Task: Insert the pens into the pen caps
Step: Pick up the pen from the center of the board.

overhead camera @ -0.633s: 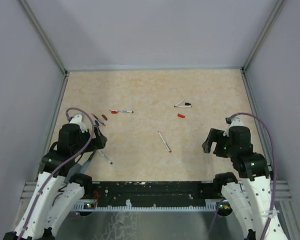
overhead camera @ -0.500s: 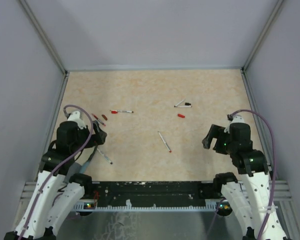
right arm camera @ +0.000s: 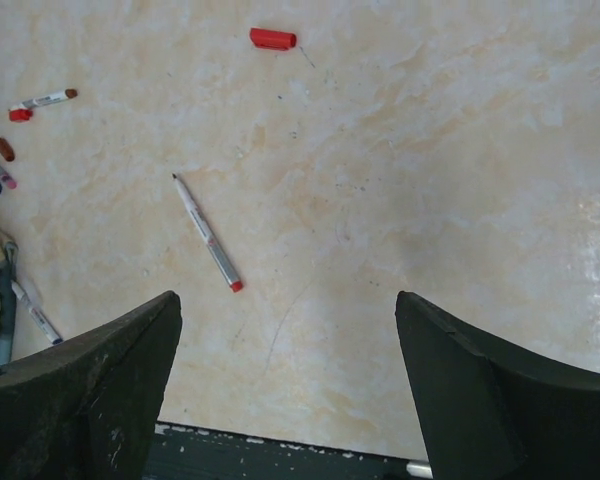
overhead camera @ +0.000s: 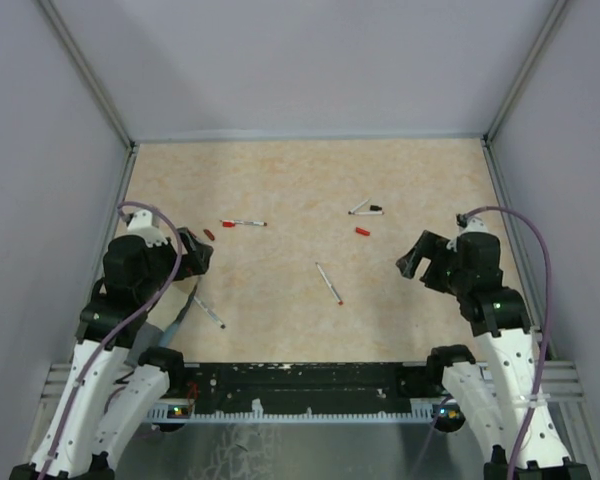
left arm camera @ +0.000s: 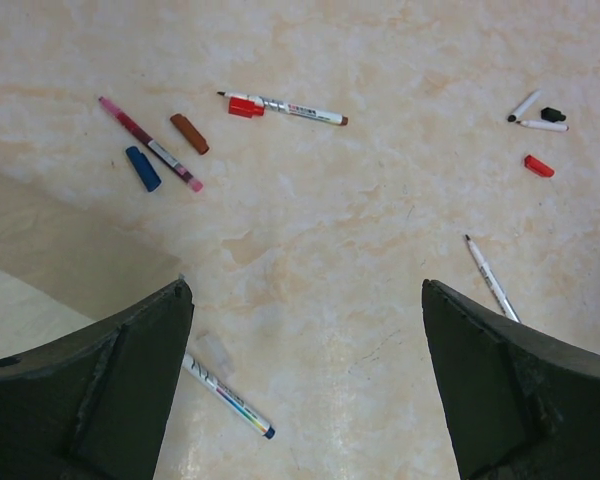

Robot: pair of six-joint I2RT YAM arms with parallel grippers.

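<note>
Spread wide and empty: right gripper (right arm camera: 288, 300), left gripper (left arm camera: 307, 290). Nearer to right one: red-ended pen (right arm camera: 206, 235), ahead-left, long axis diagonal. Farther ahead: red cap (right arm camera: 272, 39).

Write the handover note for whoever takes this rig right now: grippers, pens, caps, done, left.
Left gripper: open, empty, over the table. Right gripper: open, empty.
Loose on the table: dark-red pen between blue cap and brown cap; blue-tipped pen nearest the left gripper; red-tipped pen mid-table; two pens beside the black cap; red cap alone.
Red-ended pen: cannot tell if its cap is seated.
Done: no pen clearly capped. Left: pick up pens, match and insert each into a cap.
</note>
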